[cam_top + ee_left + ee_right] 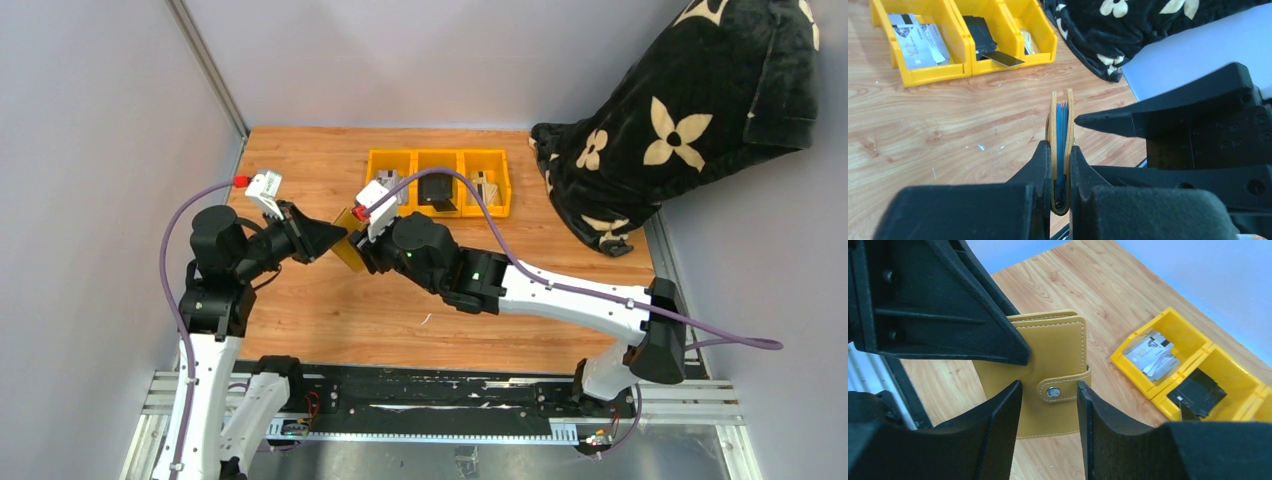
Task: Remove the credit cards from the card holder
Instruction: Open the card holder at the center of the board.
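The mustard-yellow card holder (349,250) is held upright over the table, closed, with its strap snapped. My left gripper (335,240) is shut on its folded spine. In the left wrist view the card holder (1060,120) shows edge-on in my left gripper (1061,155), with only grey-blue lining between the covers. The credit cards are hidden. My right gripper (368,245) is open. In the right wrist view it (1049,385) faces the card holder (1053,350), jaws either side of the snap button (1053,392) and not touching it.
Three joined yellow bins (438,185) stand behind on the wooden table: white cards in the left one (918,37), a stack of black cards (979,30) and a thin dark card (1004,59) in the middle. A black flowered blanket (680,120) lies at the right.
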Robot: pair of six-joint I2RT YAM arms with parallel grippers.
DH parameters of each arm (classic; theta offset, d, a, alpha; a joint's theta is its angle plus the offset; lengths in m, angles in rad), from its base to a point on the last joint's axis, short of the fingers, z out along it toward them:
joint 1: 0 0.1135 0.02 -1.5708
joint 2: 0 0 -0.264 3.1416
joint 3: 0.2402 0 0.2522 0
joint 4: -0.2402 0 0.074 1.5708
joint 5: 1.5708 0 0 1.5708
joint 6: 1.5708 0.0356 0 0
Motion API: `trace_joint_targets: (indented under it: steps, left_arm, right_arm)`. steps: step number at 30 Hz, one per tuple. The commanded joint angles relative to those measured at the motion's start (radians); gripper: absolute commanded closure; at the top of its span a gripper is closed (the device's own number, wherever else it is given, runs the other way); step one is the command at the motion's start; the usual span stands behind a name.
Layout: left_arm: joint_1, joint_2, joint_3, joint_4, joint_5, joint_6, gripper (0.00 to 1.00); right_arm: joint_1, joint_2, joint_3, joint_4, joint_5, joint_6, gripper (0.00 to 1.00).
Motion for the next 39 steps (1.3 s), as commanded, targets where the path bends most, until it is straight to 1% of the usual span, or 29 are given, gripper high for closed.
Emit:
trace_joint_targets:
  steps: [1, 4, 6, 8, 12, 14, 16, 19, 26, 30, 33, 36, 38, 39]
  left_arm:
    - [-0.004, 0.008, 0.033, 0.018, 0.001, -0.025, 1.0]
    - [-0.004, 0.007, 0.029, 0.018, 0.008, -0.035, 1.0]
    - [-0.004, 0.001, 0.029, 0.015, 0.008, -0.036, 1.0]
    - [-0.004, -0.006, 0.028, 0.019, 0.003, -0.036, 1.0]
    - [-0.004, -0.012, 0.022, 0.041, 0.014, -0.052, 1.0]
    - [-0.004, -0.012, 0.02, 0.051, 0.022, -0.068, 1.0]
    - [-0.004, -0.011, 0.021, 0.052, 0.02, -0.073, 1.0]
    - [-0.004, -0.01, 0.025, 0.041, 0.018, -0.067, 1.0]
    - [-0.004, -0.012, 0.035, 0.017, 0.03, -0.047, 1.0]
    - [-0.004, -0.012, 0.04, 0.005, 0.036, -0.031, 1.0]
    - [-0.004, -0.014, 0.044, -0.007, 0.038, -0.013, 1.0]
    - [-0.004, -0.019, 0.048, -0.021, 0.033, 0.008, 1.0]
    - [-0.004, -0.022, 0.049, -0.024, 0.041, 0.027, 1.0]
    - [-0.004, -0.024, 0.049, -0.022, 0.051, 0.032, 1.0]
  right_arm:
    - [0.041, 0.051, 0.06, -0.009, 0.126, -0.071, 0.55]
    - [0.051, 0.077, 0.074, -0.014, 0.189, -0.103, 0.65]
    - [0.056, 0.09, 0.076, -0.019, 0.238, -0.119, 0.7]
    - [0.058, 0.097, 0.07, -0.024, 0.276, -0.132, 0.72]
    - [0.058, 0.101, 0.05, -0.001, 0.37, -0.15, 0.73]
    - [0.059, 0.102, 0.042, 0.018, 0.389, -0.17, 0.77]
    - [0.059, 0.104, 0.04, 0.036, 0.405, -0.181, 0.84]
    - [0.059, 0.103, 0.039, 0.061, 0.426, -0.198, 0.99]
    - [0.058, 0.081, 0.026, 0.125, 0.454, -0.223, 1.0]
    - [0.053, 0.068, 0.024, 0.137, 0.487, -0.231, 1.0]
    - [0.038, 0.045, 0.012, 0.133, 0.489, -0.207, 1.0]
    - [0.008, 0.001, -0.012, 0.094, 0.424, -0.136, 1.0]
    - [-0.022, -0.04, -0.034, 0.055, 0.307, -0.067, 0.99]
    - [-0.039, -0.065, -0.045, 0.033, 0.23, -0.034, 0.96]
